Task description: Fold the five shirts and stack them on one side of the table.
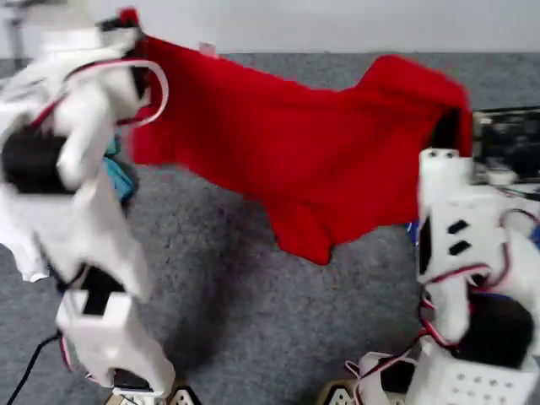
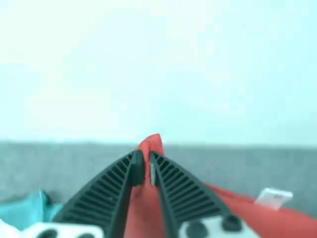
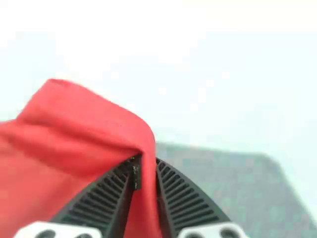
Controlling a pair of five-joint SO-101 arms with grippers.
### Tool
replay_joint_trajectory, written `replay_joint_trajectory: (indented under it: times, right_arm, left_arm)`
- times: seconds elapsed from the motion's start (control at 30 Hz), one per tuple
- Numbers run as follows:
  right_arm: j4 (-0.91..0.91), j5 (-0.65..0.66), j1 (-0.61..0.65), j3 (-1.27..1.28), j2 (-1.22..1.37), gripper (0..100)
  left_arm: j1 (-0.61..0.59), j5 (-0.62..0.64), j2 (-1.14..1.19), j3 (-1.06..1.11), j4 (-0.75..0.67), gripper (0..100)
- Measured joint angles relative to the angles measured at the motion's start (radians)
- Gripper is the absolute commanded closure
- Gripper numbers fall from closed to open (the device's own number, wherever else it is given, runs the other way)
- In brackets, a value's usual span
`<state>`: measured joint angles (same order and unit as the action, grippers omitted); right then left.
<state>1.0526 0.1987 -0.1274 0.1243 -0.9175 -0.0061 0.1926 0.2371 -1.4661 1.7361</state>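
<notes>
- Our left gripper (image 2: 145,168) and right gripper (image 3: 144,171) each clench an edge of the red shirt (image 1: 312,160)
- It hangs stretched between them above the grey worktop (image 1: 236,321), probably so we can lay it flat for folding

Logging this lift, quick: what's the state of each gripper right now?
Left gripper: closed, pinching the red shirt.
Right gripper: closed, pinching the same red shirt.
</notes>
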Motion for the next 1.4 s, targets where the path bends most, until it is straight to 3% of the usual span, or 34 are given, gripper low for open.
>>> replay_joint_trajectory:
  times: [0.3, 0.63, 0.8, 1.03, 1.2, 1.4]
  right_arm:
    - [0.193, -0.018, -0.043, -0.554, 0.055, 98.8]
    - [0.313, -0.018, -0.084, -1.016, 0.058, 98.8]
    - [0.333, -0.018, -0.084, -0.993, 0.097, 98.8]
    - [0.333, -0.021, -0.06, -0.793, 0.245, 98.8]
    - [0.244, -0.014, 0.025, -0.586, 0.394, 98.8]
    - [0.041, -0.011, 0.061, -0.37, 0.6, 98.8]
  left_arm:
    - [0.0, 0.0, -0.318, 0.005, 0.0, 99]
    - [0.0, 0.0, -0.554, 0.184, 0.0, 99]
    - [-0.038, 0.0, -0.626, 0.278, -0.002, 99]
    - [-0.071, 0.005, -0.624, 0.677, -0.133, 99]
    - [-0.071, 0.005, -0.621, 1.097, -0.35, 99]
    - [-0.071, 0.006, -0.609, 1.55, -0.755, 99]
